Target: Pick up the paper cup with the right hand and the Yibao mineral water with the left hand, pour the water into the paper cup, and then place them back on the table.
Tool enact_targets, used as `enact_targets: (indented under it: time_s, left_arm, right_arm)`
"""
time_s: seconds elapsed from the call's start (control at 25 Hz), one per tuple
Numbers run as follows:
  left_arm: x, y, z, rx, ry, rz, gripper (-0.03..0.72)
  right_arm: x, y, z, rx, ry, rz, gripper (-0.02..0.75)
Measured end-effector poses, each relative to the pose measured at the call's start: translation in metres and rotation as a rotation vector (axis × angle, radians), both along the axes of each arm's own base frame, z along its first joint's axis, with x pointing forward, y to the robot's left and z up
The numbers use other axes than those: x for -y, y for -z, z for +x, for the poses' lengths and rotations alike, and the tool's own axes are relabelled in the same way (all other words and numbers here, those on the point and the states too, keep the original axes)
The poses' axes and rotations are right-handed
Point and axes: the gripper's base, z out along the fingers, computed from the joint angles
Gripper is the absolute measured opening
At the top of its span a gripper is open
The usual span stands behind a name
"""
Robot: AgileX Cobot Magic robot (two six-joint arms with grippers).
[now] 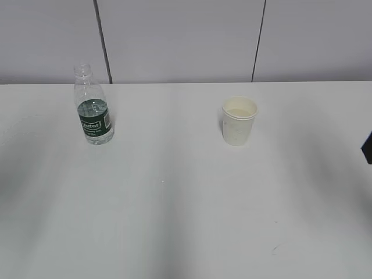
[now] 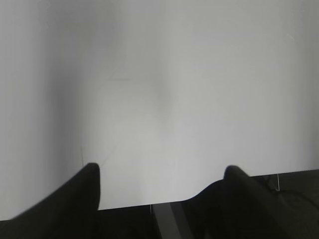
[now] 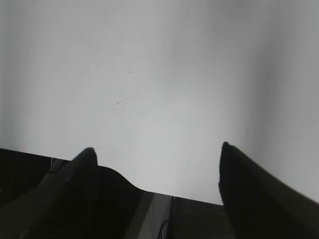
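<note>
A: White matte table (image 1: 186, 221), nearly bare. The Yibao mineral water (image 1: 93, 107) stands upright in the upper left of the exterior frame, the paper cup (image 1: 239, 121) upright right of centre, the 2 well apart.

B: And the arms?

A: Both have let go and drawn away. The left hand (image 2: 159, 174) shows 2 dark fingers spread wide over plain tabletop at the bottom of its wrist view, nothing between them. The right hand (image 3: 157, 154) is the same: jaws wide apart, empty, above the table's near edge.

B: So which step?

A: I judge the very end, after the pour and both put-downs. Next, each arm must only finish drawing back: right from the cup, left from the bottle.

B: Handling?

A: The bottle is clear ribbed plastic, capless, with a dark green label; squeezed hard it may spill. The cup is thin off-white paper, tapered, with a rolled rim, likely easy to crush.
</note>
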Motion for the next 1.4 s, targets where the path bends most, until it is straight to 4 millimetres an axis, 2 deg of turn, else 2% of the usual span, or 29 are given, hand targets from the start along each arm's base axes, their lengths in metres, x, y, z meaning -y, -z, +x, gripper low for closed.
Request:
enact_targets:
  time_s: [0.36,0.44,0.48,0.52,0.6,0.64,0.68,0.72,0.76,0.8,0.88,1.16,1.4]
  left_arm:
    - [-0.014,-0.002,-0.078,0.174,0.000,-0.035,0.468]
    - [-0.015,0.000,-0.093,0.213,0.002,-0.054,0.468]
    - [-0.017,0.001,-0.101,0.233,0.002,-0.058,0.468]
    - [-0.018,0.003,-0.108,0.253,0.003,-0.062,0.468]
    - [-0.020,0.005,-0.121,0.291,0.003,-0.069,0.468]
    - [-0.022,0.005,-0.128,0.317,0.002,-0.067,0.468]
    - [-0.024,0.005,-0.133,0.340,0.001,-0.066,0.468]
    - [-0.025,0.005,-0.139,0.369,-0.001,-0.066,0.468]
    - [-0.025,0.005,-0.139,0.369,-0.001,-0.066,0.468]
    - [-0.028,0.005,-0.150,0.423,0.005,-0.059,0.468]
    - [-0.030,0.005,-0.160,0.467,0.034,-0.046,0.468]
    - [-0.035,0.008,-0.188,0.601,0.073,-0.037,0.468]
    - [-0.036,0.033,-0.205,0.652,0.082,-0.069,0.468]
  right_arm:
    - [0.007,-0.010,-0.074,0.148,-0.022,0.033,0.586]
    - [0.007,-0.010,-0.081,0.163,-0.025,0.037,0.586]
    - [0.008,-0.012,-0.090,0.187,-0.028,0.040,0.586]
    - [0.010,-0.013,-0.108,0.241,-0.031,0.047,0.586]
    - [0.011,-0.012,-0.116,0.257,-0.034,0.048,0.586]
    - [0.012,-0.011,-0.124,0.277,-0.034,0.050,0.586]
    - [0.014,-0.005,-0.141,0.315,-0.044,0.049,0.586]
    - [0.014,-0.005,-0.141,0.315,-0.044,0.049,0.586]
    - [0.015,0.002,-0.156,0.357,-0.072,0.039,0.586]
    - [0.016,0.007,-0.162,0.368,-0.082,0.035,0.586]
    - [0.018,0.014,-0.176,0.409,-0.097,0.030,0.586]
    - [0.021,0.034,-0.207,0.529,-0.106,0.034,0.586]
    - [0.023,0.053,-0.218,0.589,-0.115,0.030,0.586]
